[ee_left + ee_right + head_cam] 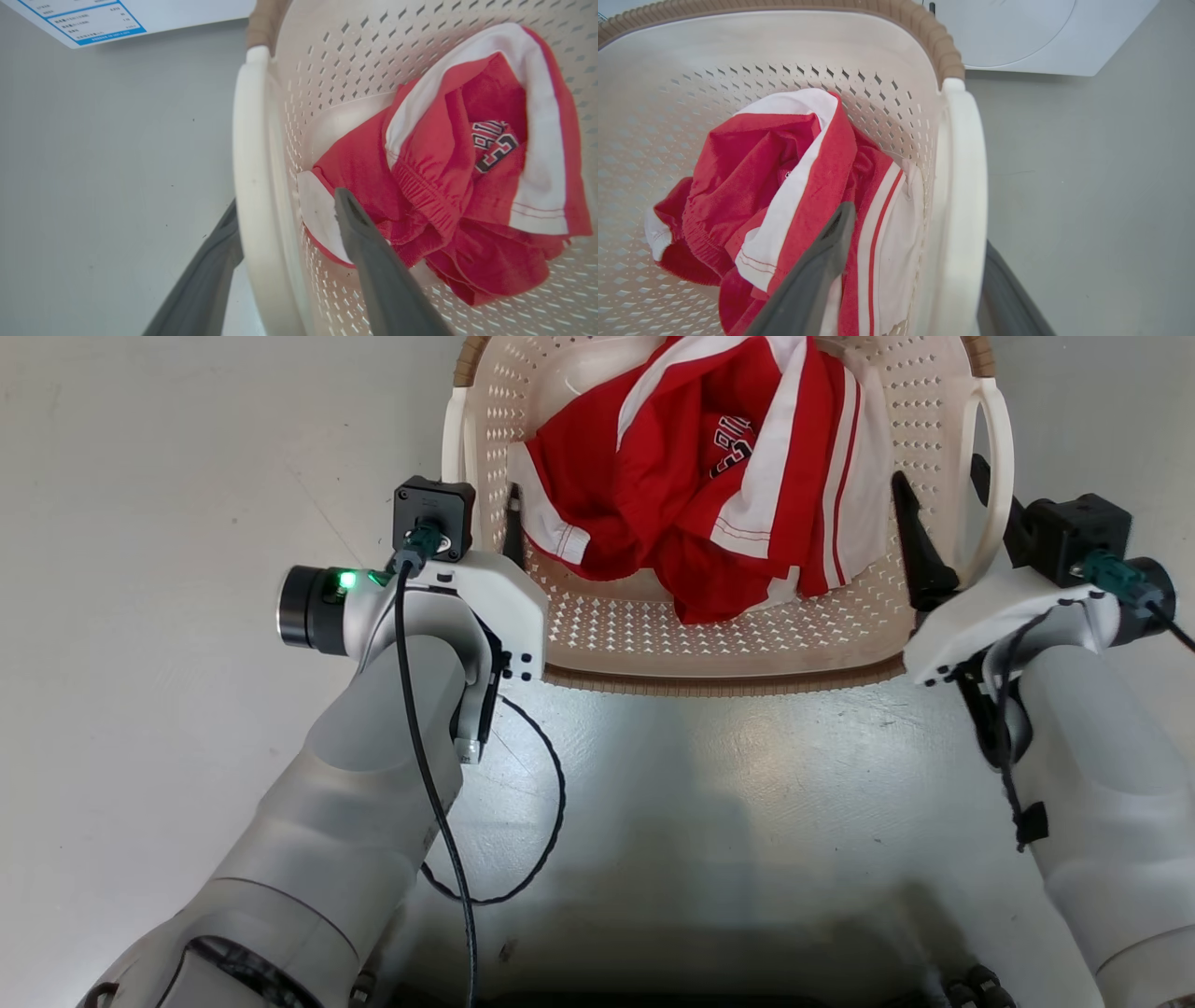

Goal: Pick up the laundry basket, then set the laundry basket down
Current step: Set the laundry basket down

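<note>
Here the laundry basket [653, 625] sits on the floor [187, 476], holding a red-and-white garment [672, 476].
Left pincer [285, 200] and right pincer [915, 226] stand released, each straddling a side handle [250, 163].

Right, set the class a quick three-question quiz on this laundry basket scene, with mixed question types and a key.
1. True or false: the cream perforated plastic laundry basket with the brown woven-look rim is empty.
2. The left gripper has its two dark fingers: A) both inside the basket; B) one on each side of the white loop handle; C) both outside the basket.
3. Fill in: the crumpled garment in the basket is ____ and white.
Key: 1 false; 2 B; 3 red.
</note>
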{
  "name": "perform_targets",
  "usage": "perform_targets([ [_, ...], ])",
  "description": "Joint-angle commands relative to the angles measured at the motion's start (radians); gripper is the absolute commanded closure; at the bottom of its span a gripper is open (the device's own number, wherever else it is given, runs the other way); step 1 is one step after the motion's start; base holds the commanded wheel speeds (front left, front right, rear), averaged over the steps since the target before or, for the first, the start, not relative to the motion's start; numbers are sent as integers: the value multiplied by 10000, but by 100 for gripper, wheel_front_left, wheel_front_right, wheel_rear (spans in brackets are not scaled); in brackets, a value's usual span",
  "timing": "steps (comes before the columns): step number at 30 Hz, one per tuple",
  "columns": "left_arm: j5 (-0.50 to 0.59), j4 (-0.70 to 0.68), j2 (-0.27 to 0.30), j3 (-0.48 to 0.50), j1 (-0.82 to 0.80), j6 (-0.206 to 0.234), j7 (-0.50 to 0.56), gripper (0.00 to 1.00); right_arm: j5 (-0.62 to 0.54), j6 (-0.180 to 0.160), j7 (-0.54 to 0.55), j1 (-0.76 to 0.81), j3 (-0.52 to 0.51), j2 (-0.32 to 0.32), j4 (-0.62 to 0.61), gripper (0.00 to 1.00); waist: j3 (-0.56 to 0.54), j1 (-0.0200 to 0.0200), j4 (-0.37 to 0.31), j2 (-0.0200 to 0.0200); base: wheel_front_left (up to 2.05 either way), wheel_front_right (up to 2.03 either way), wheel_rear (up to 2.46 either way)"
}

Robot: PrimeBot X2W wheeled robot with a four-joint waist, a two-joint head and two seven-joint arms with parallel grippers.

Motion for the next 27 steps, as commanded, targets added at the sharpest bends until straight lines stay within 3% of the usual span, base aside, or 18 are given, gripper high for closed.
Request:
perform_targets([
  [1,-98,-36,191,99,166,23,6,0,-93,65,-109,382,151,225,-110,0,-4,0,-3,0,0,0,0],
  [20,-532,487,191,-225,240,236,6,0,-676,65,-109,821,-745,600,-683,0,-865,0,-212,0,0,0,0],
  [27,134,-498,191,598,987,437,6,0,-813,65,-109,1408,-1166,715,-987,0,-2158,0,-211,0,0,0,0],
])
